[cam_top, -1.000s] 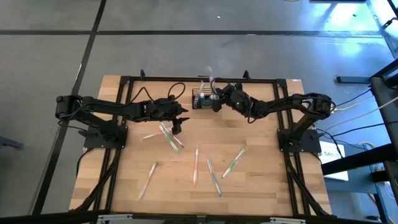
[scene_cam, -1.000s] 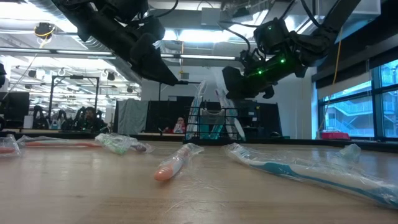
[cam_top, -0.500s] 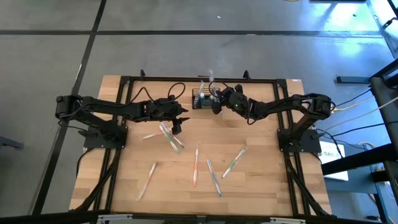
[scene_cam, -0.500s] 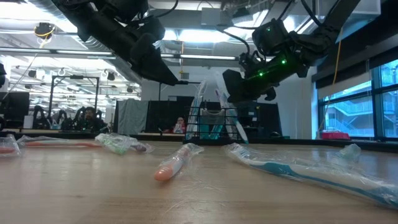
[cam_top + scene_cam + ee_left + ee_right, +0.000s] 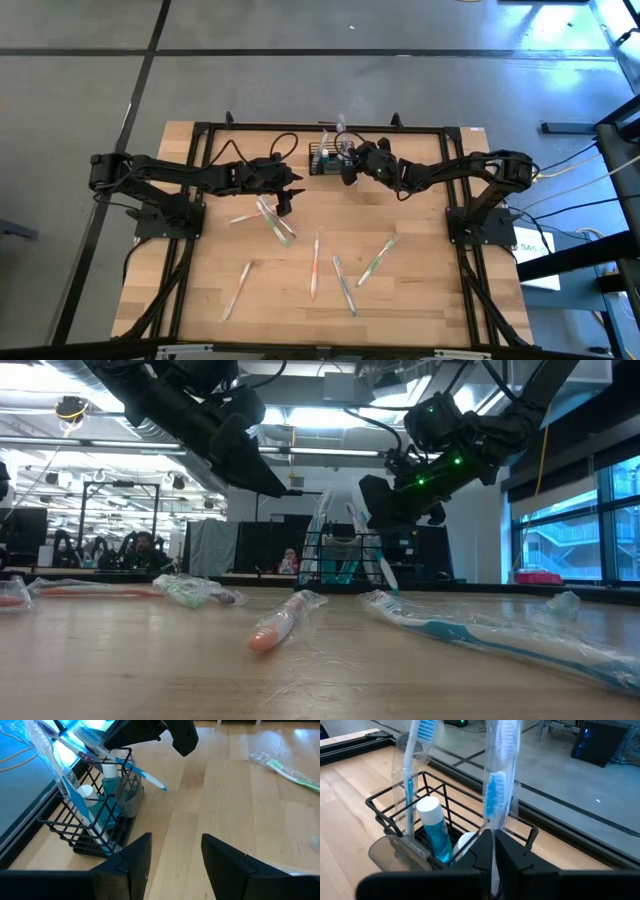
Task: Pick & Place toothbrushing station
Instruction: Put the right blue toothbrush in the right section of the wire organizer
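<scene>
From overhead my table (image 5: 300,290) is evenly lit, with only faint shadows beside the scattered toothbrushes. At table height, bright ceiling lights (image 5: 330,415) far behind leave both arms as dark shapes, and the nearest toothbrush (image 5: 500,635) is blurred. Glare whitens the plastic wrappers (image 5: 42,742) in my left wrist camera.

Caddy (image 5: 102,817) mouth crowded: wrapped brushes (image 5: 497,785), tubes (image 5: 434,827); right hand (image 5: 347,170) overhead.

A pale wooden table (image 5: 300,300) stands on a grey concrete floor (image 5: 80,60) crossed by dark lines. Beyond the table, a workshop: ceiling strip lights (image 5: 310,418), a large window (image 5: 560,530) on the right (daylight outside), dark equipment far left.
</scene>
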You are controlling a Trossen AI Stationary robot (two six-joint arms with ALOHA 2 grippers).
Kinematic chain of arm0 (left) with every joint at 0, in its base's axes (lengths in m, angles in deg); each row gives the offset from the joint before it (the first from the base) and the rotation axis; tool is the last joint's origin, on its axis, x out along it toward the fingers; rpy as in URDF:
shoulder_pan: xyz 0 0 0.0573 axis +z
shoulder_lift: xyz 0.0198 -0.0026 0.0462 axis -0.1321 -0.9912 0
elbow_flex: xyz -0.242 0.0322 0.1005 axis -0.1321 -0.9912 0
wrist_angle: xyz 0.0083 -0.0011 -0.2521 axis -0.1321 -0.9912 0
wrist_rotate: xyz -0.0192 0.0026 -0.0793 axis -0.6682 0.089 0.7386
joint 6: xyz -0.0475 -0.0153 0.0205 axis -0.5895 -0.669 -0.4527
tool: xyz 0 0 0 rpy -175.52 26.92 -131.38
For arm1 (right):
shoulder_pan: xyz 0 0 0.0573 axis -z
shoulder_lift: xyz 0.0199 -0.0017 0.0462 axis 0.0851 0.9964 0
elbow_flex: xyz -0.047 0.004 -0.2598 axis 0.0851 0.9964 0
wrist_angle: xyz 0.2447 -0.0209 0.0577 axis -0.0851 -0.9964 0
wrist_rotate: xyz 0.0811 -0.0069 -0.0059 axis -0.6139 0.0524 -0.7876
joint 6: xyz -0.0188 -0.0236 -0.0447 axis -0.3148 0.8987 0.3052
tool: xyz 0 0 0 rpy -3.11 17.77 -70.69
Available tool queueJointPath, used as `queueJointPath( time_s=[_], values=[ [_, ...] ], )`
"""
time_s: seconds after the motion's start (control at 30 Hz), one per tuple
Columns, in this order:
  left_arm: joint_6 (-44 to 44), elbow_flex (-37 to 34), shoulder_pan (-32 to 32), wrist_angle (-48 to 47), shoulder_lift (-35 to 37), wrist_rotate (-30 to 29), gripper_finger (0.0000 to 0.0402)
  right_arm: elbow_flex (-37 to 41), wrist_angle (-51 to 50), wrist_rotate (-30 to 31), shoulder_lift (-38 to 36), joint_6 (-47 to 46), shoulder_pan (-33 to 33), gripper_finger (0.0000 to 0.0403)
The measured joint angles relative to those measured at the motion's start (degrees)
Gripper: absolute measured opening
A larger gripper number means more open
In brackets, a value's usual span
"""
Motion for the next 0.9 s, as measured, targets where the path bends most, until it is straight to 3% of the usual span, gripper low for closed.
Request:
queueJointPath(
  time_s=[0.63,0.9],
  values=[
    [0.00,0.00,0.00,0.00,0.00,0.00,0.0168,0.02,-0.04,-0.51,-1.62,0.05,0.00,0.0152],
    [0.00,0.00,0.00,0.00,0.00,0.00,0.0168,0.02,0.52,-1.73,-3.34,-1.24,0.49,0.0174]
  ],
)
